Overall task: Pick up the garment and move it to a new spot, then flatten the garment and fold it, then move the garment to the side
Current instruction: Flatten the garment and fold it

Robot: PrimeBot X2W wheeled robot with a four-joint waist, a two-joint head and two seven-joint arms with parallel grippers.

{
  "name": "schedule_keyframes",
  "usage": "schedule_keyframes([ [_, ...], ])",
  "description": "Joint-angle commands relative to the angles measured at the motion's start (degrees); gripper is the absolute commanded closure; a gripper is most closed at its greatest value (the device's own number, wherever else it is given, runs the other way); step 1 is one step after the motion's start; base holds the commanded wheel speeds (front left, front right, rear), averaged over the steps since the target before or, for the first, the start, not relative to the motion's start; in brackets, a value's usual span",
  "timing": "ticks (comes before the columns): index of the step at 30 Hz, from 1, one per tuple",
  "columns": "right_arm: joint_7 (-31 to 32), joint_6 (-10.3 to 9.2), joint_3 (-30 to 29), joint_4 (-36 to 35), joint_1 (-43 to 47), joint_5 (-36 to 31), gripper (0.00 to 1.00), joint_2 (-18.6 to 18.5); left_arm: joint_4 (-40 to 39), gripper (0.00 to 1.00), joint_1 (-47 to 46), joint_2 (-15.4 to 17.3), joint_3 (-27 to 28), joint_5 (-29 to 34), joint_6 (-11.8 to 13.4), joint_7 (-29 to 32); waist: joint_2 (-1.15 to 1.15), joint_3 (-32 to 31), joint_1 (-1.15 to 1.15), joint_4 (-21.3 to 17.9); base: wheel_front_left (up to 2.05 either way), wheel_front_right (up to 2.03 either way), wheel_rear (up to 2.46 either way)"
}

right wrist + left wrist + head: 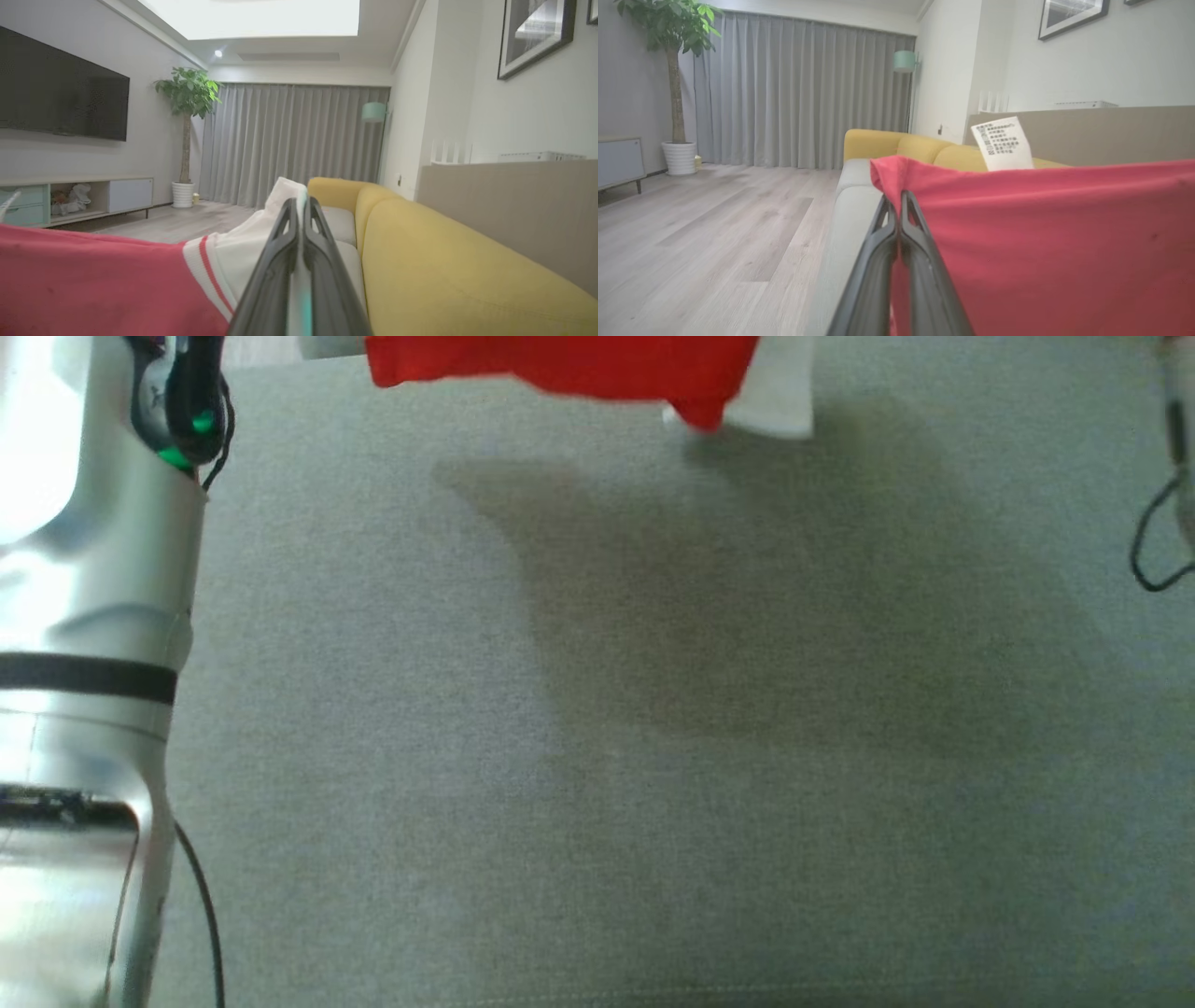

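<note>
The garment (569, 364) is red with a white part at one end and hangs in the air at the top of the head view, above the grey seat cushion (597, 728). In the left wrist view my left gripper (899, 196) is shut on a red corner of the garment (1041, 242), and a white care label (1003, 143) sticks up from its edge. Over in the right wrist view my right gripper (299, 203) is shut on the white end of the garment (243, 247), which has red stripes at its border. The cloth stretches between both grippers.
A yellow sofa back (444, 261) runs along the wall. My pale left forearm (84, 616) fills the head view's left side. Wood floor (700, 233), a potted tree (675, 70), grey curtains (794, 93) and a TV cabinet (74, 198) lie beyond the sofa.
</note>
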Motion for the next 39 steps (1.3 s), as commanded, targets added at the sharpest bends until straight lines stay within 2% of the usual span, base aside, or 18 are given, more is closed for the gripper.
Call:
schedule_keyframes([
  [1,-0.18,0.37,0.53,0.29,-1.96,0.57,1.0,1.43,0.25,1.0,-2.65,2.16,1.91,0.28,-0.11,-0.35,0.0,0.75,0.0,-0.46,0.0,0.0,0.0],
  [5,-1.03,0.37,4.46,9.8,-2.85,2.34,1.0,5.07,9.14,1.0,-2.96,0.82,1.63,0.43,-0.8,-0.6,0.0,2.67,0.0,-1.17,0.0,0.0,0.0],
  [10,-3.09,0.37,9.4,16.02,1.14,5.89,1.0,7.12,15.6,1.0,-1.14,0.15,1.74,0.27,-2.35,-0.69,0.0,4.79,0.0,-1.71,0.0,0.0,0.0],
  [17,-4.08,0.37,13.08,19.62,7.92,13.1,1.0,8.19,22.33,1.0,2.49,-1.03,2.35,-1.02,-4.03,-0.71,0.0,6.88,0.0,-2.43,0.0,0.0,0.0],
  [23,-5.42,0.37,15.18,17.91,17.37,19.82,1.0,8.03,24.49,1.0,8.4,-2.91,2.31,-2.28,-5.25,-0.65,0.0,6.29,0.0,-2.02,0.0,0.0,0.0],
  [27,-6.34,0.37,16.17,14.61,25.61,23.86,1.0,6.67,19.4,1.0,15.82,-2.36,2.67,-1.58,-5.47,-0.7,0.0,3.93,0.0,-1.8,0.0,0.0,0.0],
  [31,-7.7,0.37,16.08,9.82,34.3,26.55,1.0,4.84,10.7,1.0,26.08,-1.72,4.51,-0.75,-5.0,-0.71,0.0,0.51,0.0,-1.95,0.0,0.0,0.0],
  [35,-8.01,0.37,16.3,5.82,40.24,26.75,1.0,3.46,3.61,1.0,34.63,-1.1,5.05,0.61,-4.85,-0.71,0.0,-1.57,0.0,-2.52,0.0,0.0,0.0],
  [39,-8.18,0.37,14.11,0.56,47.91,25.92,1.0,1.36,-5.31,1.0,45.11,-0.48,5.32,2.02,-3.52,-0.71,0.0,-4.27,0.0,-2.76,0.0,0.0,0.0],
])
